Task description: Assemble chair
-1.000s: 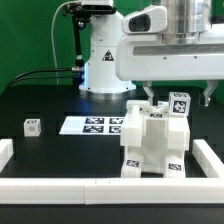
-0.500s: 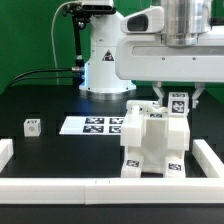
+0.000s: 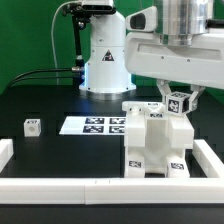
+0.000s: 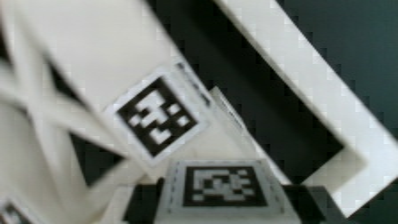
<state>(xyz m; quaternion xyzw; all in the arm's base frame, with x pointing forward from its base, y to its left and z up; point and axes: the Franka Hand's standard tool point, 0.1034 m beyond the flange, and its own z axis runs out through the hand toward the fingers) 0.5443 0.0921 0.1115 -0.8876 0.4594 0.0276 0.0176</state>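
Chair assembly (image 3: 153, 140), blocky white panels with square black-and-white tags, stands on the black surface (image 3: 60, 100) at the exterior view's right, inside a low white rail (image 3: 45, 186). The end effector (image 3: 177, 97) grips its tagged top corner. A small white cube (image 3: 32, 126) sits well apart, left of the flat marker board (image 3: 92, 125).

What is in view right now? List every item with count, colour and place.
Partly assembled white blocky chair with black marker tags: one, white, the exterior view's right, inside the rail.
Small white cube with a tag: one, white, the exterior view's left.
Marker board: one, white with black tags, table centre.
White border rail: one, white, front edge and sides.
Black table: one, black.
Gripper: one, white arm, at the chair's top; jaws closed on the tagged corner.
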